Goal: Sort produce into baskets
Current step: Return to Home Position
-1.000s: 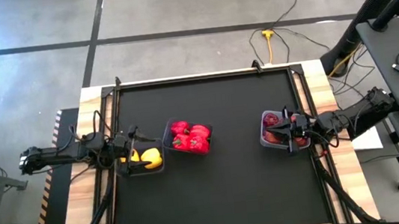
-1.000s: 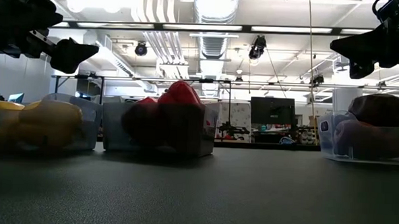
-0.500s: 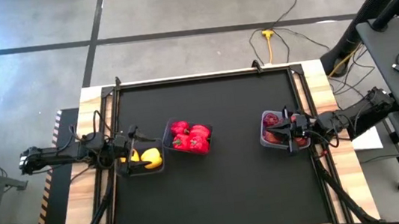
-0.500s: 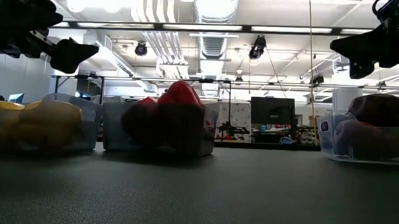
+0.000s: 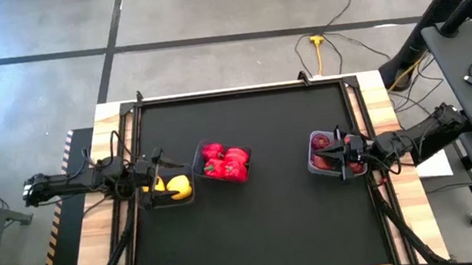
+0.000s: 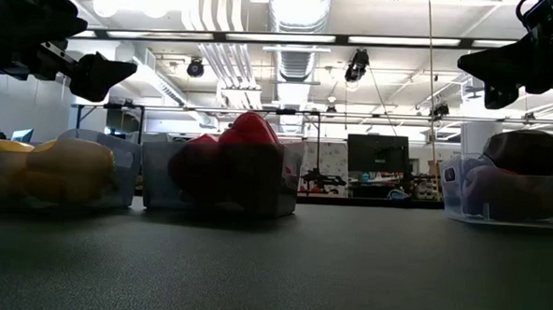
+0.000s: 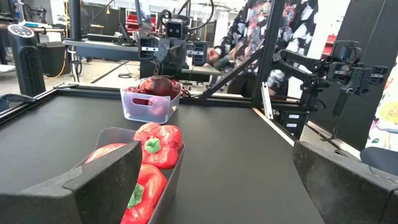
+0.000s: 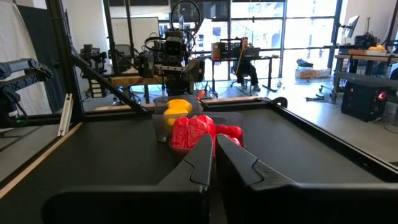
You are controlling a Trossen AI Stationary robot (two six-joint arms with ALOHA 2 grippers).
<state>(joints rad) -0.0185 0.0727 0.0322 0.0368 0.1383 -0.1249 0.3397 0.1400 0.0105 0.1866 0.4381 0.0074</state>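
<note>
The left gripper [image 5: 157,171] hangs, fingers spread wide, over the left tub [image 5: 173,202] of yellow peppers [image 5: 177,187], the right gripper [image 5: 339,151], fingers pinched together on nothing, over the right tub [image 5: 311,161] of dark apples [image 5: 319,143], and red peppers [image 5: 224,162] fill the middle tub [image 5: 197,162].

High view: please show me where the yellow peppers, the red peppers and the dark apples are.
yellow peppers [image 5: 179,188]: high view, on the top of the largest pepper.
red peppers [image 5: 224,163]: high view, on the middle of the heap.
dark apples [image 5: 319,143]: high view, on the top of one uncovered apple.
</note>
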